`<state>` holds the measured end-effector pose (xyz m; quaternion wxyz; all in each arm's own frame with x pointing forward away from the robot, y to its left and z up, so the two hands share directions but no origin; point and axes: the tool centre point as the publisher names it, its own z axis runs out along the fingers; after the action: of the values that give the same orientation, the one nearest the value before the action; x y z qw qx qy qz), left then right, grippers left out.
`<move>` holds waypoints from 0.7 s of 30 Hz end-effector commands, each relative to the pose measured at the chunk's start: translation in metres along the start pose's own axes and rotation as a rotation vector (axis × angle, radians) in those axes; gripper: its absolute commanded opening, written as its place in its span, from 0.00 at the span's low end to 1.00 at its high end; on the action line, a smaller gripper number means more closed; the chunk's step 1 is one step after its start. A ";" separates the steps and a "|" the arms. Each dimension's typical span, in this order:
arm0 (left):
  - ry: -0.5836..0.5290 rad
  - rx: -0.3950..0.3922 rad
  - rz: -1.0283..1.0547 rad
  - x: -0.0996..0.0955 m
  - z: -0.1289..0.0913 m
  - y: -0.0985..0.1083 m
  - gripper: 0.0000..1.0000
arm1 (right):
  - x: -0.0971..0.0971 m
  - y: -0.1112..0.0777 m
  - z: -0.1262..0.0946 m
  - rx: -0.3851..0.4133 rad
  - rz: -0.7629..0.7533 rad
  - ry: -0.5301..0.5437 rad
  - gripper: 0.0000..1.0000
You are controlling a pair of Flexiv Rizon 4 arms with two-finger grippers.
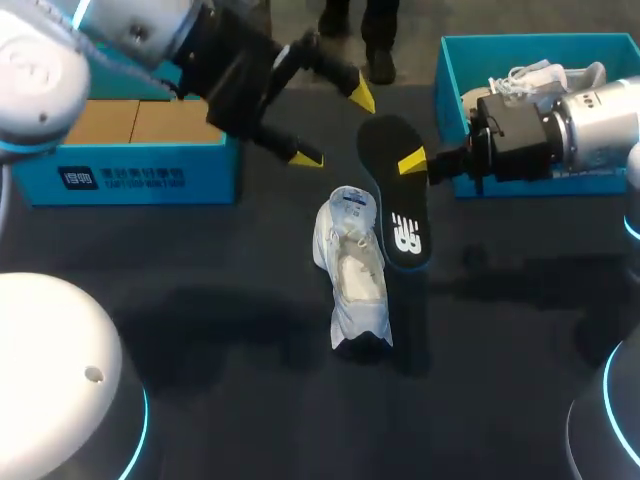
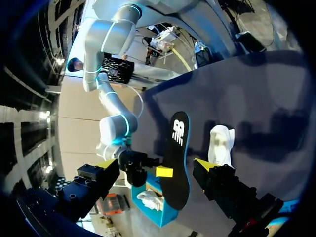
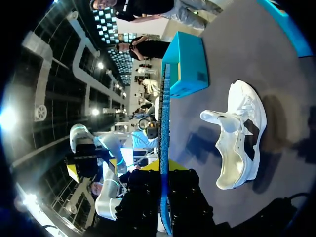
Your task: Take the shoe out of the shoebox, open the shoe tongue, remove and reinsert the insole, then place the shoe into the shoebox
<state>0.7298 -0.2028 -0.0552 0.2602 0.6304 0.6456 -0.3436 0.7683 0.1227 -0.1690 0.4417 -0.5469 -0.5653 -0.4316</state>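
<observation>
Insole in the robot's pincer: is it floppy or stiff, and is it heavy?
Probably light: the insole looks very thin edge-on in the right wrist view. Likely springy, not limp: held by the right pincer at one edge, it looks nearly flat. A push would probably bend it easily.

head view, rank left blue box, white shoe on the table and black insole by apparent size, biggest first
1. left blue box
2-3. white shoe and black insole: alike in length, the shoe wider; the right gripper holds the insole, maybe nearer the camera, so unranked.
</observation>
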 end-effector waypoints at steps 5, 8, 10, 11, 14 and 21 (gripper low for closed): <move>0.531 0.022 -0.025 -0.020 0.001 0.014 1.00 | -0.004 -0.001 0.005 0.004 0.003 0.004 0.00; 0.604 0.038 -0.049 -0.027 0.002 0.016 1.00 | -0.005 -0.001 0.007 0.005 0.004 0.006 0.00; 0.631 0.043 -0.047 -0.032 0.002 0.017 1.00 | -0.006 -0.001 0.007 0.007 0.005 0.007 0.00; 0.648 0.041 -0.046 -0.035 0.002 0.018 1.00 | -0.006 -0.001 0.007 0.008 0.004 0.007 0.00; 0.683 0.049 -0.038 -0.041 0.003 0.021 1.00 | -0.006 -0.001 0.007 0.007 0.003 0.008 0.00; 0.798 0.061 -0.013 -0.051 0.008 0.026 1.00 | -0.007 0.001 0.008 0.009 -0.001 0.008 0.00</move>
<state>0.7516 -0.2342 -0.0269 0.1361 0.6767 0.6770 -0.2554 0.7677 0.1265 -0.1766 0.4461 -0.5435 -0.5648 -0.4321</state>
